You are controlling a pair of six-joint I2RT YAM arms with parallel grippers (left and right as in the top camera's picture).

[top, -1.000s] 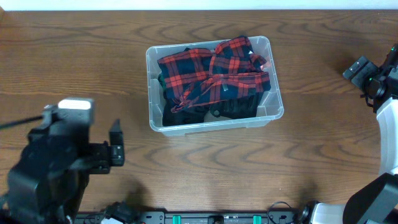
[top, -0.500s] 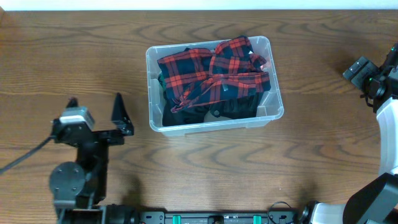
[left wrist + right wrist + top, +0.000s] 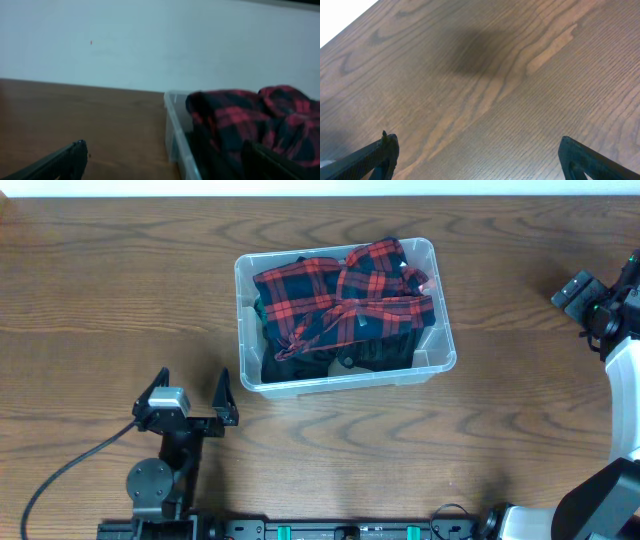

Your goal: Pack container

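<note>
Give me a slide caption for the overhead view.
Clear bin holding a red plaid shirt, left hand open off its front-left corner, right hand open at the table edge.

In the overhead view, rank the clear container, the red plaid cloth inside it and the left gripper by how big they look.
1. The container, largest.
2. The red plaid cloth, covering most of the container's inside.
3. The left gripper, clearly smallest, even with its fingers spread open.

You're probably looking at a robotics lab bench: a wood-grain table (image 3: 120, 280), a bare white wall (image 3: 150, 40), and a black rail (image 3: 350, 530) along its edge.
</note>
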